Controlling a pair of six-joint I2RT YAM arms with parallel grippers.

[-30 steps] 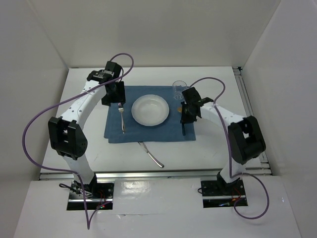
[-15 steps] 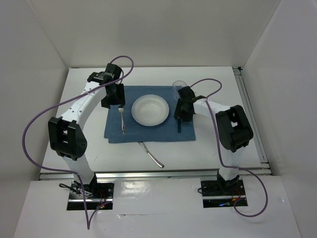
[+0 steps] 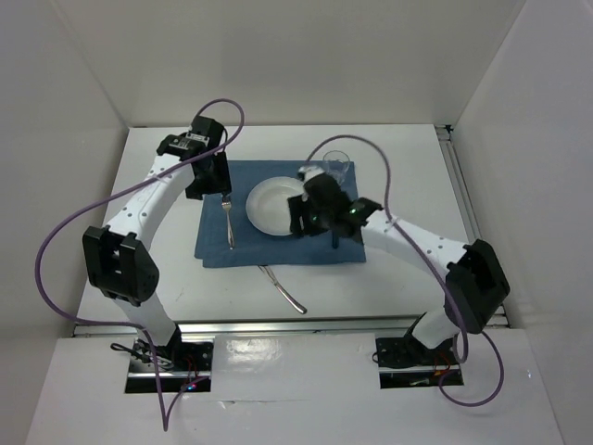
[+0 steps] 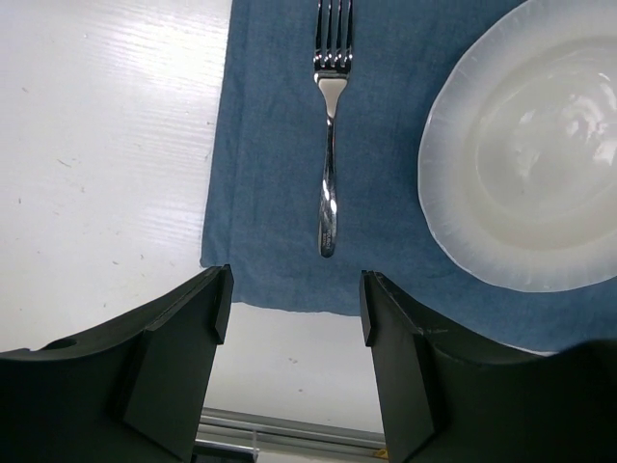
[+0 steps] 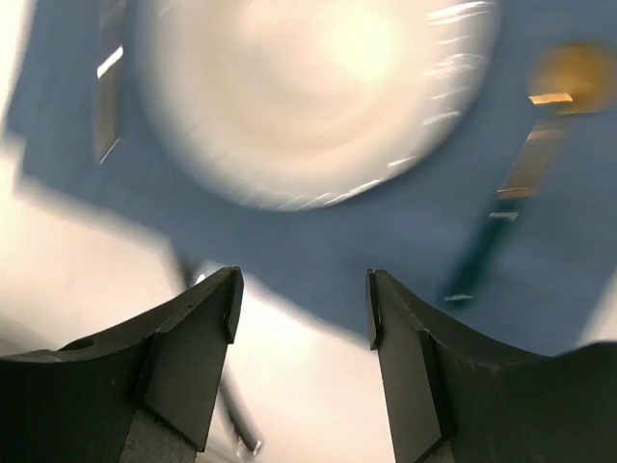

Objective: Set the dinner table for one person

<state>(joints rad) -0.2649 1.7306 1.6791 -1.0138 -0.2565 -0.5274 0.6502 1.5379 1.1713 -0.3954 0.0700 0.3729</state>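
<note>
Steel first: a knife (image 3: 283, 289) lies nearest you on the white dinner table (image 3: 371, 283), its tip at the front edge of the blue placemat (image 3: 278, 246). On the mat you have a fork (image 3: 228, 222) left of the white plate (image 3: 271, 206). Your right gripper (image 5: 301, 294) hangs over the plate's right rim, fingers spread, nothing between them. Your left gripper (image 4: 294, 294) hovers at the mat's far left corner, likewise parted and empty. A glass (image 3: 335, 164) stands at the far right corner.

Blue placemat (image 3: 213, 247) w/ fork (image 4: 329, 174), plate (image 4: 445, 198), poss spoon (image 5: 567, 73); glass (image 3: 336, 163) at far-rt corner; knife (image 3: 285, 290) beside near edge
</note>
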